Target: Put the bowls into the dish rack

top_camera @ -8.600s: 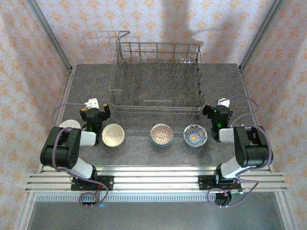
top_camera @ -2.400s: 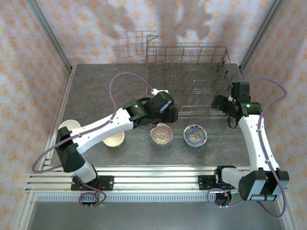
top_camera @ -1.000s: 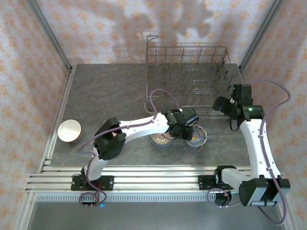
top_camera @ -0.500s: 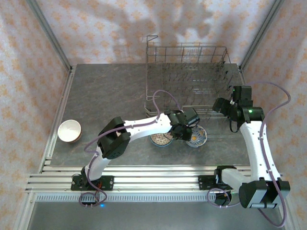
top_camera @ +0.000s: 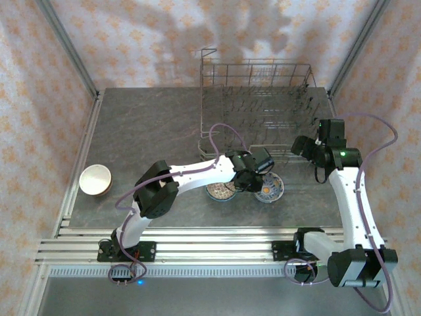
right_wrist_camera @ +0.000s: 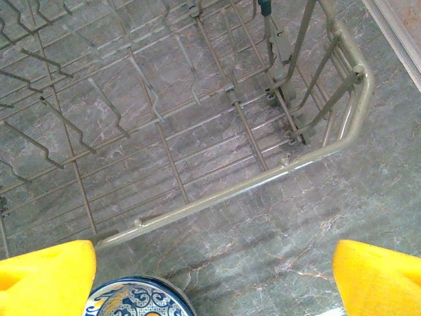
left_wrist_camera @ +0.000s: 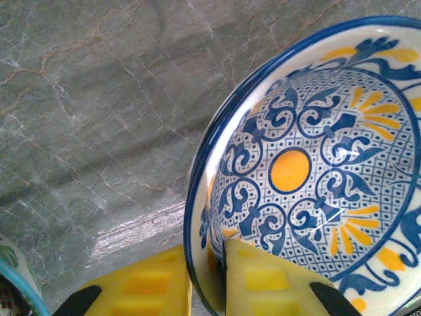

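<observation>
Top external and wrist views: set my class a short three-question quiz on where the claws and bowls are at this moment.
1. True or false: the left claw pinches the blue-white bowl's rim, one finger inside, one outside.
2. The right claw is: A) open, near the dish rack's corner; B) shut on a bowl; C) shut on a rack tine.
3. Which bowl sits at far left, away from both claws?
Key: 1 true; 2 A; 3 the cream bowl.

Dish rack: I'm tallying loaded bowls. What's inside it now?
The dish rack holds only bare upright tines, nothing loaded. From above, the right arm covers its near right corner.
</observation>
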Motion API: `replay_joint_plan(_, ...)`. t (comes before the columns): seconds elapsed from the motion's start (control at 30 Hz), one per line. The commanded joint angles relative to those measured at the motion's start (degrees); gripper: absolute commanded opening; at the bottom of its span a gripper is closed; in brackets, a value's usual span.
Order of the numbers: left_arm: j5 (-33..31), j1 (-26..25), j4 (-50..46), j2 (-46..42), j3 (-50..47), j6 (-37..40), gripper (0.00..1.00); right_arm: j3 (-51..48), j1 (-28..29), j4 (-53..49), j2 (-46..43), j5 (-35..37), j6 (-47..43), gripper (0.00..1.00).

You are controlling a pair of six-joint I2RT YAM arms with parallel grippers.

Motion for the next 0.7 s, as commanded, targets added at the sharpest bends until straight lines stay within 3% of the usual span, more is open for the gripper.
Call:
replay_joint_plan(0.0, -1.70, 0.64, -0.92, -2.00, 0.17, 0.42, 0.16, -0.56, 0.36, 0.76, -1.03, 0.52, -0.36, 0.92)
replay_joint_plan(0.17, -2.10, 0.61, -1.55, -2.78, 0.48, 0.59, 0.17, -0.78, 0.33, 1.23, -1.05, 0.38, -0.45, 0.93)
replay_joint_plan(0.27, -2.28, 0.63, -2.39, -2.44, 1.27, 0.59, 0.29, -0.77, 0.31, 1.41, -0.86, 0.24, -0.56, 0.93)
replay_joint_plan(0.37, -2.35, 0.54, -3.37, -1.87, 2.44, 0.59, 0.33, -0.87, 0.28, 1.50, -0.62, 0.30, -0.61, 0.93)
replay_joint_plan(0.67, -2.42, 0.27, -4.27, -0.77, 4.30, 0.92, 0.28, -0.91, 0.29, 1.68, -0.64, 0.36, -0.90, 0.93)
